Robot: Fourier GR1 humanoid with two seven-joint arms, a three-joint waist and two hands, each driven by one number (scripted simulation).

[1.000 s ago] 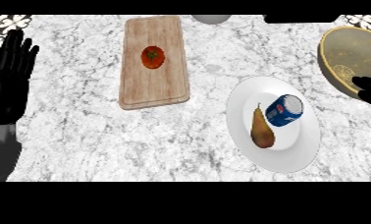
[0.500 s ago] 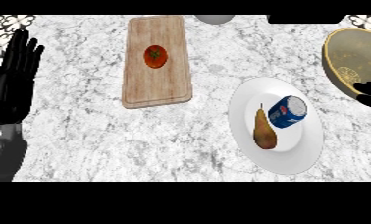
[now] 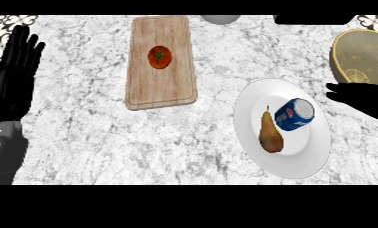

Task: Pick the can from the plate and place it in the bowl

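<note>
A blue can (image 3: 294,114) stands upright on a white plate (image 3: 294,157) at the lower right, next to a brown pear (image 3: 270,134). The tan bowl (image 3: 345,52) sits at the right edge, partly cut off, with a yellow patch inside. My right hand (image 3: 356,95) shows at the right edge, between the bowl and the plate, a short way right of the can and not touching it; only a dark part of it shows. My left hand (image 3: 20,69) rests open at the left edge, fingers up.
A wooden cutting board (image 3: 160,82) with a red tomato (image 3: 159,56) lies left of the plate. A grey round object (image 3: 220,19) peeks in at the top edge. A dark shape (image 3: 313,19) sits at the top right.
My right hand has reached further in at the right edge, next to the plate. The whole view has shifted slightly, and the left hand sits a bit further right.
</note>
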